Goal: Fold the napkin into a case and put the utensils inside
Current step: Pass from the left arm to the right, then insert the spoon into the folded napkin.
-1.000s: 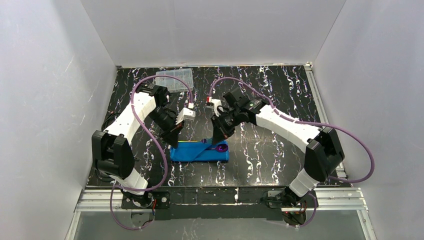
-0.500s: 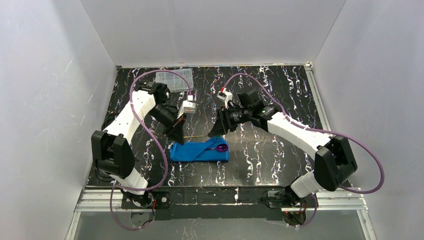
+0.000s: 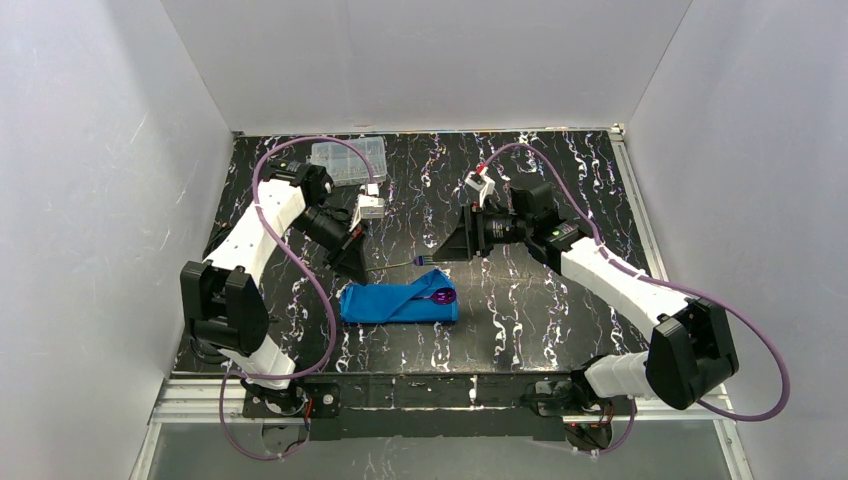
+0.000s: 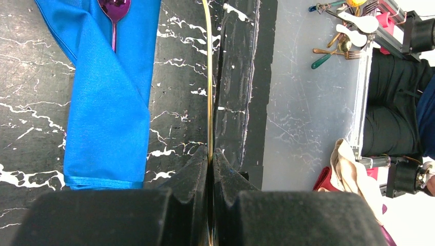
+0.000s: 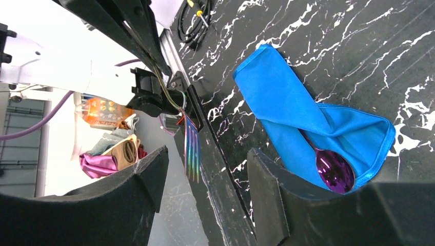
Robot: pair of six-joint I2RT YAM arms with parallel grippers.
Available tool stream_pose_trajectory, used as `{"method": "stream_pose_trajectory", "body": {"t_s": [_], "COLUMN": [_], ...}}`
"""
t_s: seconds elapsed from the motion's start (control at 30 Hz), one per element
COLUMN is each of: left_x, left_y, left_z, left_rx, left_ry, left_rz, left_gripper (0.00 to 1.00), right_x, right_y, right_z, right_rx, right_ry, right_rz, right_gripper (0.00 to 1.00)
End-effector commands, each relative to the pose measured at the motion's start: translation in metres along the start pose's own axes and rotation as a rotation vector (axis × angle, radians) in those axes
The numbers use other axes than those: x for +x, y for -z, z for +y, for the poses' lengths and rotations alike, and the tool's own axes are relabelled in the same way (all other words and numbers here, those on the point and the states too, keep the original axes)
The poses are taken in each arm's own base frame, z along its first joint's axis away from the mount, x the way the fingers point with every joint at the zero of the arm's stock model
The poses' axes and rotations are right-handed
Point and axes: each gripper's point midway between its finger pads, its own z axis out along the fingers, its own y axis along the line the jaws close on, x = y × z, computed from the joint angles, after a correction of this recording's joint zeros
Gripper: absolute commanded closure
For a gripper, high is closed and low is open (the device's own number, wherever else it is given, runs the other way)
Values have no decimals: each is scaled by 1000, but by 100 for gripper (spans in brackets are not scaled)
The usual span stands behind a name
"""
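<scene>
The blue napkin (image 3: 398,302) lies folded as a narrow case with a diagonal flap, and a purple spoon (image 3: 441,296) sticks out of its right end. My left gripper (image 3: 352,268) hangs just above the case's left end, shut on the thin handle of a fork (image 3: 400,264) that points right. In the left wrist view the handle (image 4: 209,92) runs straight out of the shut gripper (image 4: 211,154), beside the case (image 4: 110,102). My right gripper (image 5: 205,174) is open. The fork's iridescent tines (image 5: 191,154) float between its fingers (image 5: 259,169) without touching them. Case (image 5: 287,113) and spoon (image 5: 334,171) lie to the right.
A clear plastic compartment box (image 3: 348,160) sits at the back left of the black marbled table (image 3: 560,180). White walls close in three sides. Purple cables loop over both arms. The table's near edge shows in both wrist views.
My right gripper has opened, let go of the fork and drawn back to the right. The left gripper has kept hold of the fork handle and moved slightly up and away from the case.
</scene>
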Motion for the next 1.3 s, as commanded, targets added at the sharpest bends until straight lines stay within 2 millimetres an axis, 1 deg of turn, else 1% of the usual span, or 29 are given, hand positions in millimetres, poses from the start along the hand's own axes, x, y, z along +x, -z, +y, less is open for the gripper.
{"method": "stream_pose_trajectory", "body": {"t_s": [0.0, 0.1, 0.2, 0.37, 0.43, 0.5, 0.53, 0.63, 0.67, 0.7, 0.77, 0.8, 0.87, 0.9, 0.93, 1.0, 1.03, 1.1, 1.17, 1.27], "left_x": [0, -1, -4, -8, -9, -10, -11, -12, -13, -13, -10, -7, 3, 8, 16, 38, 47, 59, 71, 86], "left_y": [5, 5, 5, 4, 4, 4, 4, 3, 3, 3, 3, 3, 3, 2, 3, 6, 8, 9, 5, -1], "left_z": [-39, -40, -40, -40, -40, -40, -39, -39, -39, -38, -34, -30, -12, 0, 18, 46, 57, 70, 77, 88], "left_rx": [107, 109, 116, 126, 130, 134, 136, 142, 144, 145, 135, 118, 27, -31, -119, -272, -321, -372, -395, -423], "left_ry": [144, 149, 156, 171, 174, 180, 185, 195, 204, 213, 227, 242, 294, 309, 330, 371, 388, 431, 458, 486], "left_rz": [-5, -12, -25, -39, -44, -48, -51, -59, -59, -57, -38, -27, 9, 28, 53, 127, 144, 159, 182, 214], "left_gripper": [100, 100, 100, 100, 100, 100, 100, 100, 100, 96, 76, 68, 60, 58, 57, 56, 56, 56, 56, 56], "right_x": [-13, -16, -19, -15, -14, -13, -13, -12, -13, -13, -12, -10, -4, 3, 9, 25, 33, 47, 62, 75], "right_y": [0, -2, -4, -5, -5, -4, -4, -2, -2, -1, 1, 3, 9, 14, 19, 31, 38, 53, 65, 79], "right_z": [15, 15, 17, 16, 15, 16, 16, 15, 13, 11, 1, -5, -15, -21, -28, -41, -47, -55, -60, -62], "right_rx": [-64, -74, -90, -108, -107, -113, -114, -99, -88, -72, -2, 37, 109, 150, 194, 277, 315, 372, 415, 465], "right_ry": [36, 32, 23, -3, -9, -15, -16, -21, -24, -29, -52, -64, -94, -121, -144, -202, -228, -280, -334, -361], "right_rz": [-39, -46, -61, -80, -84, -90, -95, -106, -111, -116, -127, -127, -114, -97, -85, -51, -35, -15, 14, 48], "right_gripper": [35, 37, 43, 51, 56, 64, 70, 93, 99, 99, 99, 99, 99, 99, 99, 99, 99, 99, 99, 99]}}
